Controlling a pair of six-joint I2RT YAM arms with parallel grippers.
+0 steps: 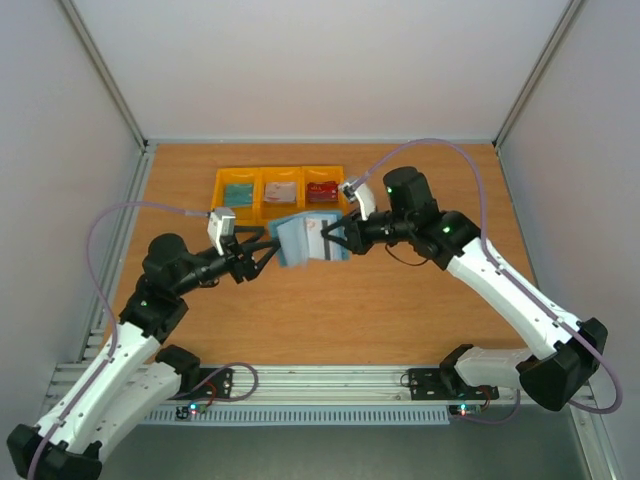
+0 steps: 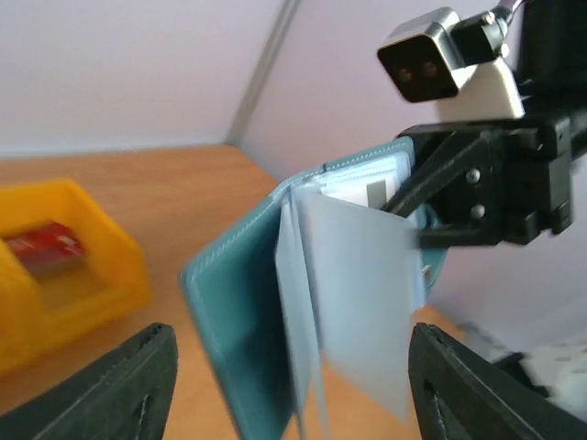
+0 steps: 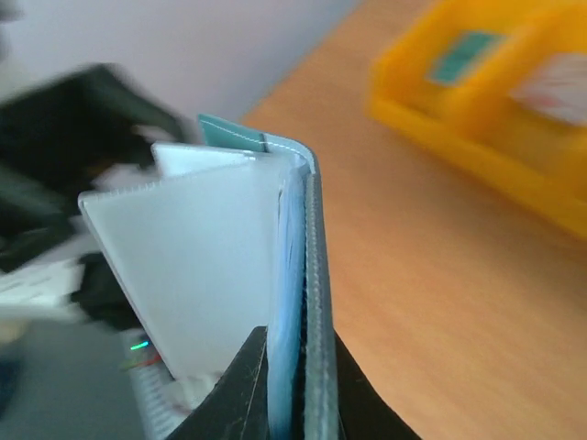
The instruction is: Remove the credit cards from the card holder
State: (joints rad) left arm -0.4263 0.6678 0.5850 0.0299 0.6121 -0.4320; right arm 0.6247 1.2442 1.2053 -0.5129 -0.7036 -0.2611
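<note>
Showing the card holder (image 1: 305, 240) held upright and folded open between my two tools. My right gripper (image 1: 335, 238) is clenched on one cover's edge. My left gripper (image 1: 270, 248) is released, its fingers (image 2: 128, 390) spread wide, with the holder just ahead and clear of them. Inside the holder, clear sleeves (image 2: 358, 293) fan out, and a pale card (image 2: 353, 190) with a dark stripe sits in the pocket nearest the right gripper. Beyond both grippers stand three yellow bins (image 1: 258, 212), holding a teal card (image 1: 238, 191), a whitish card (image 1: 280, 192) and a red card (image 1: 322, 190), one each. I find the print on the cards too small to read.
</note>
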